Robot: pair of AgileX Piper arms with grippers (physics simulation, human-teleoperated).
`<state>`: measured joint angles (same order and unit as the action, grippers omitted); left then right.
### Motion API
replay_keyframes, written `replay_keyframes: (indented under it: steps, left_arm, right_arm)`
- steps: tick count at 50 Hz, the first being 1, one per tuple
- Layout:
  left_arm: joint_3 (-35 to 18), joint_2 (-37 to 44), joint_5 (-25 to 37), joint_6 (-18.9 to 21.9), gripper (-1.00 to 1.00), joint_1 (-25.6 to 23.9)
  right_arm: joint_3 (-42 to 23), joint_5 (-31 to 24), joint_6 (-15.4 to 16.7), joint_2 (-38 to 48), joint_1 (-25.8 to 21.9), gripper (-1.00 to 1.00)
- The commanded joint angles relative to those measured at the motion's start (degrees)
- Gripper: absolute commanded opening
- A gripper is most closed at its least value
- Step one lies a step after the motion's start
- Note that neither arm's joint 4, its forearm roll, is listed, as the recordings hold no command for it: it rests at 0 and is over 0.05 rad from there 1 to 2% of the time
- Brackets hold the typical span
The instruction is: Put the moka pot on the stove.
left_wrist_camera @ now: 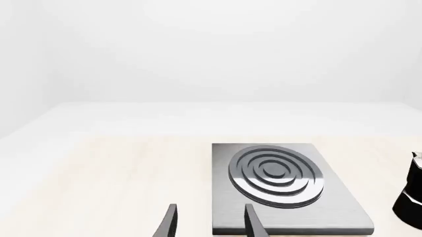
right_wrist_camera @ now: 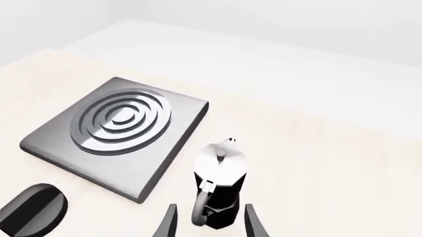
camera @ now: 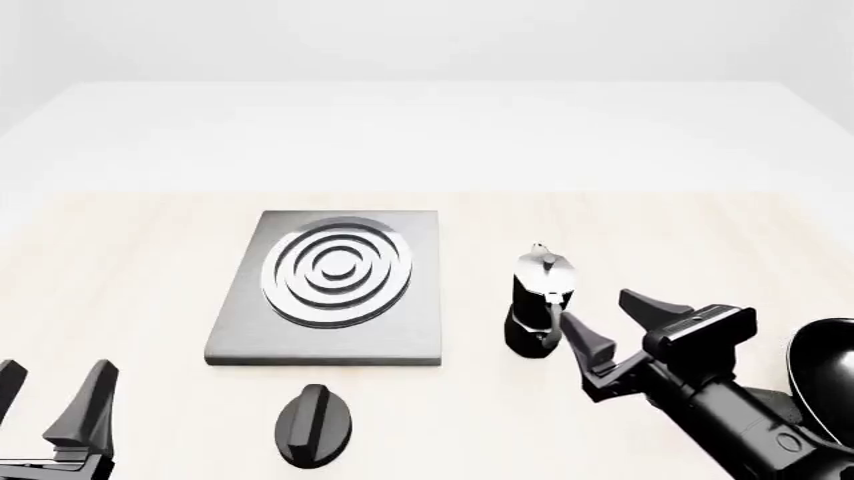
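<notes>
No writing on moka pot (camera: 539, 300); stove (camera: 334, 285) unmarked.

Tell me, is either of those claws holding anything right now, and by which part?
Nothing is held. The right gripper is open, close in front of the moka pot near its handle. The left gripper is open, away from everything.

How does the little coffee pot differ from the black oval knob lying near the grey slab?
The moka pot stands upright and tall, while the knob lies low and flat on the table. The pot has a silver lid and a curved handle; the knob is plain black all over. The pot sits right of the stove, just beyond the open right gripper's fingers; the knob lies in front of the stove. Both are mostly black.
</notes>
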<state>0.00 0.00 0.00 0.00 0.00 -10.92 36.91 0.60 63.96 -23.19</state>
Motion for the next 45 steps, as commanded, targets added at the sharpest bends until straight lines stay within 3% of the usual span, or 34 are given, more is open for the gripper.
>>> replay_keyframes:
  steps: [1,45]
  left_arm:
    - [0.0,0.0,0.0,0.0,1.00,0.0]
    - [0.0,0.0,0.0,0.0,1.00,0.0]
  right_arm:
    - [0.0,4.6,-0.4,5.4,-0.2,1.00]
    - [0.4,17.2,-1.8,20.8,-1.8,1.00]
